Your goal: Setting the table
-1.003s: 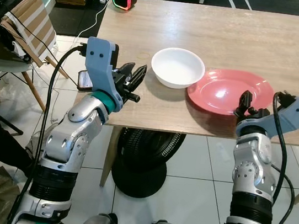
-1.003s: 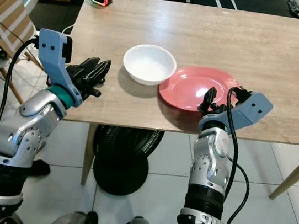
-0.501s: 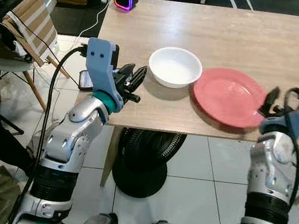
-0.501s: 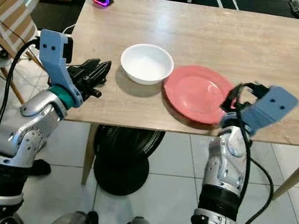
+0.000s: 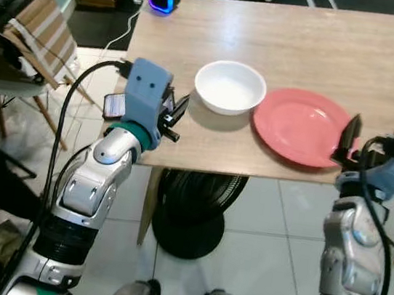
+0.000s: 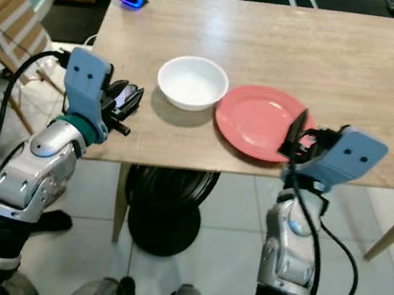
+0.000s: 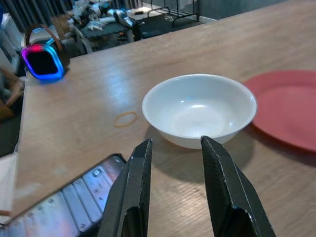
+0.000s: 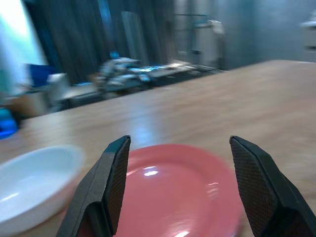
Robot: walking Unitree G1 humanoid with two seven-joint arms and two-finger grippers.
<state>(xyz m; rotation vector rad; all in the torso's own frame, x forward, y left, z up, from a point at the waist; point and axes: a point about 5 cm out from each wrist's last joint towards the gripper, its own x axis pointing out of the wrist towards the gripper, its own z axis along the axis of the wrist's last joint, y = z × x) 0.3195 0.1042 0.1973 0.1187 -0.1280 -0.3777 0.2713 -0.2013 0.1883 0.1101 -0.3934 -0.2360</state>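
1. The red plate (image 5: 301, 125) is sitting near the table (image 5: 385, 64) front edge, just beside the white bowl (image 5: 229, 87).
2. The right gripper (image 8: 182, 190) is hovering off the plate's near rim, fingers spread wide, grasping nothing.
3. The left gripper (image 7: 173, 185) is pointing at the bowl, parted and empty, a phone (image 7: 64, 215) beside it.
4. Judging by this, positioning dishes is underway; next likely calls for closing in on the plate's rim.
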